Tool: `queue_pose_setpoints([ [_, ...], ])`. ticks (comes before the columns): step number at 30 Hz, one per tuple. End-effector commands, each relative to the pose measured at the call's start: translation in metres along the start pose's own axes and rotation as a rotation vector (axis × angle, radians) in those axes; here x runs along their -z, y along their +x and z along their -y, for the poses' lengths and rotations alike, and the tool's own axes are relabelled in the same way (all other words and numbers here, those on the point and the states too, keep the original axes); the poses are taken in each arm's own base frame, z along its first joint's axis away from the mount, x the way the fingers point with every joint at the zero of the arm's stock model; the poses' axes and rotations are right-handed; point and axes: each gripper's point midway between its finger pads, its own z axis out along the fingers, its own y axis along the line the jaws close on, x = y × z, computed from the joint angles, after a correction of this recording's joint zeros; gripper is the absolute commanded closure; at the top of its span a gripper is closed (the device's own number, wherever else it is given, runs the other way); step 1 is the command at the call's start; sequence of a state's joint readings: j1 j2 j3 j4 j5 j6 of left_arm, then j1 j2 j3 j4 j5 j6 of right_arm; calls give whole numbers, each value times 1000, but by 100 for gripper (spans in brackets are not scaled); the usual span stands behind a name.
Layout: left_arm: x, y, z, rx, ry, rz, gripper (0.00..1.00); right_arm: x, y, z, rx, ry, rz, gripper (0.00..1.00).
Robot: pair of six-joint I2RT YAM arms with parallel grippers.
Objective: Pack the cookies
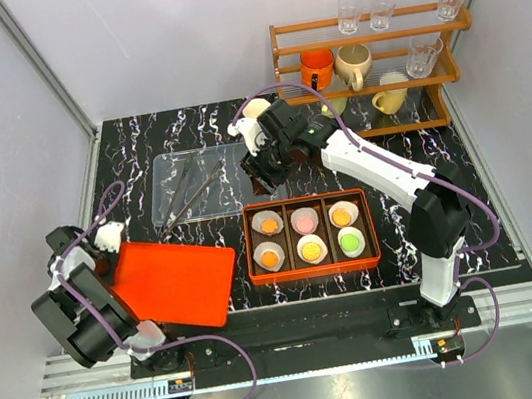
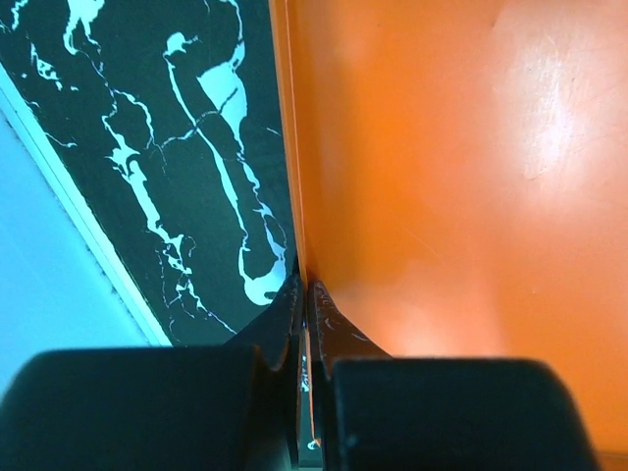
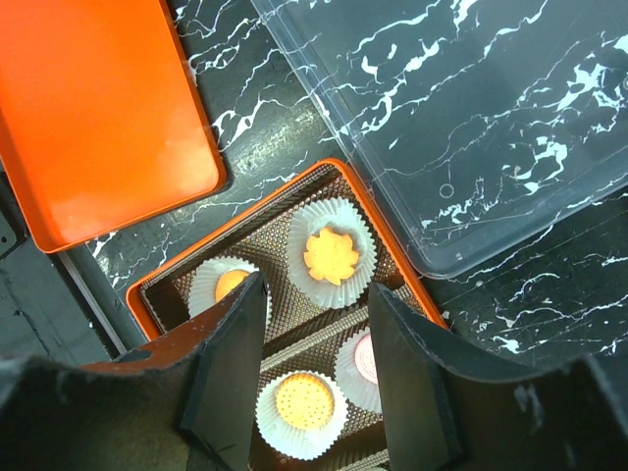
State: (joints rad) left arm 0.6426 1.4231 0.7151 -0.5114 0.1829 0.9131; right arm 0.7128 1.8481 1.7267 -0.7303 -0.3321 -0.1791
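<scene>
At the near left of the table, the left claw is seen fully closed on the thin left edge of the orange lid, which is skewed relative to the orange box; whether the lid is lifted yet cannot be told. Just right of it, at near centre, the box is found open, with the 6 cookies already placed, 2 to each compartment, each seated in a white paper liner. Above the far left corner of the box the right claw is held about half open, and nothing is gripped in it. Closing the box is judged to be the step in hand. It would be done well if the lid were raised level, since a pinch on 1 edge lets a flat panel sag or swing, then turned square to the box and lowered flat, so that no liner is caught under the rim. The right arm should first be drawn clear of the box. Farther back, a clear tray with tongs is seen, and at the far right a wooden rack of mugs and glasses.
</scene>
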Motion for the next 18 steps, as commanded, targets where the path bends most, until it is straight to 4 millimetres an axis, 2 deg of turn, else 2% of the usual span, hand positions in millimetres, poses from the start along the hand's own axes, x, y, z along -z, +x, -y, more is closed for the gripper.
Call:
queue_pose_setpoints([
  [1,8,21,26,5,91,-69,100,0,-5,-2,6,7,23,46],
  [10,30,-1,46,76,187,22,100,-4,8,1,8,17,1,47],
  [18,58,-25,41,112,155,123,100,-5,9,-3,3,0,3,47],
])
